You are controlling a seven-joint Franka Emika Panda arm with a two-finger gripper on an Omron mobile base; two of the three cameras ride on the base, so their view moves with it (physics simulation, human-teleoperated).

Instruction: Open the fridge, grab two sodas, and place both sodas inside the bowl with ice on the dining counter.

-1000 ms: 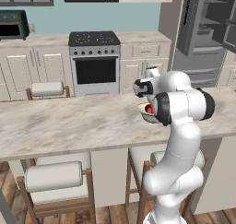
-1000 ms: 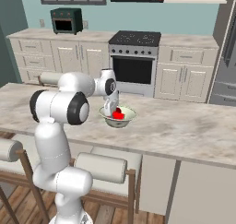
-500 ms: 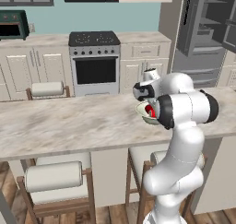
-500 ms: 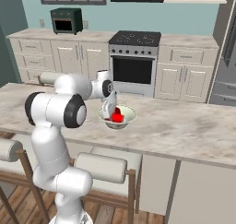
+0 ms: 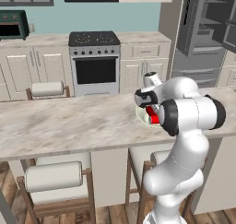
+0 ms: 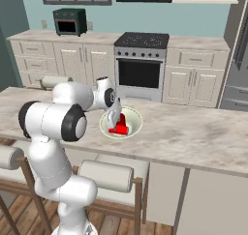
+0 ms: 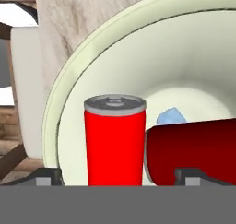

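Pincer: the dark two-finger gripper (image 7: 118,176) hangs just over the bowl, tips spread wide either side of one lying can, gripping nothing.
Cans: one plain red soda can (image 7: 115,140) lies on its side in the bowl; a second red can (image 7: 193,149) lies on its side, touching it.
Bowl: wide, shallow, pale cream-green bowl (image 6: 134,117) on the beige marble-patterned dining counter (image 6: 193,137), a pale blue ice bit (image 7: 169,116) inside.
Fridge: tall grey fridge (image 5: 205,34) behind, doors open.

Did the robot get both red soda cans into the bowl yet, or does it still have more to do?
Nearly finished. Both sodas are in the bowl on the dining counter: one can lying on its side, the other can lying on its side beside an ice bit. The gripper is over the bowl, its fingers wide apart and gripping nothing. The fridge stands open. What looks left is pulling the arm away.
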